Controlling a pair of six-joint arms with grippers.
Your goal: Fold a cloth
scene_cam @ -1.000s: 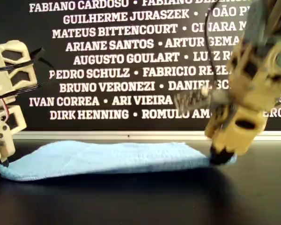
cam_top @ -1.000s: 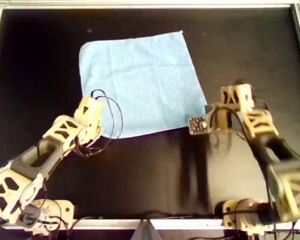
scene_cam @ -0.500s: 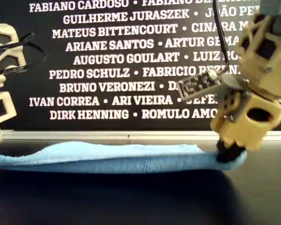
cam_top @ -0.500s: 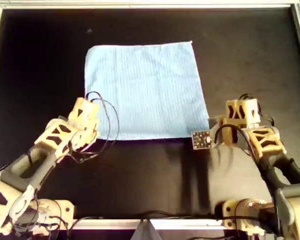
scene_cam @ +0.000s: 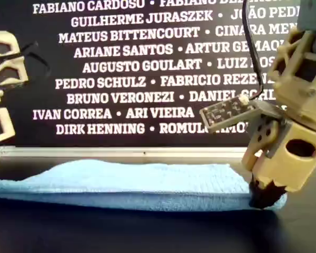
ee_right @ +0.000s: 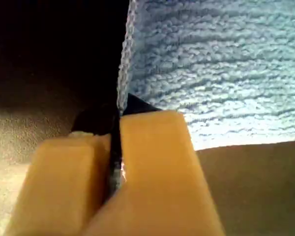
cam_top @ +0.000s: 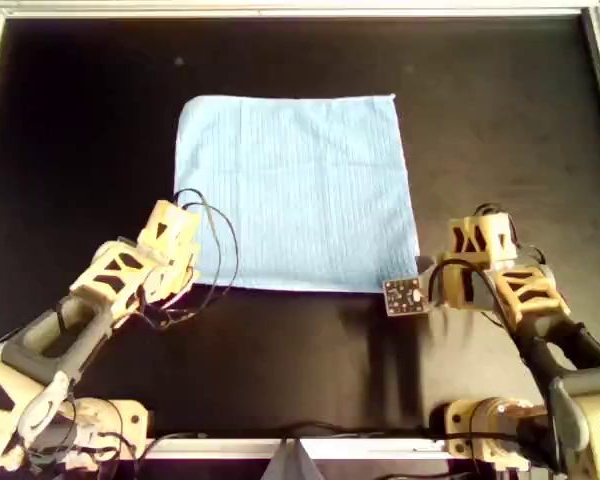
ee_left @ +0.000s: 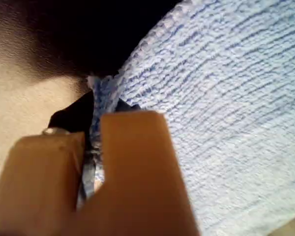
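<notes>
Black tabletop [cam_top: 70, 150] carries the light blue cloth [cam_top: 295, 190], spread flat at the overhead frame's centre. Left gripper [cam_top: 187, 272] pinches its lower-left corner; right gripper [cam_top: 420, 280] pinches its lower-right corner.

The thin light blue fabric cloth [cam_top: 298, 193] slid toward the overhead view's bottom and squared up — both arms drew back, pulling its near corners.

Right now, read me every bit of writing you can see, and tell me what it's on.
All on the black back panel in the exterior view, white capitals, names split by dots; right ends are hidden by an arm:
"FABIANO CARDOSO"
"GUILHERME JURASZEK"
"MATEUS BITTENCOURT"
"ARIANE SANTOS"
"AUGUSTO GOULART"
"PEDRO SCHULZ"
"BRUNO VERONEZI"
"IVAN CORREA"
"ARI VIEIRA"
"DIRK HENNING"
The cloth carries none.
</notes>
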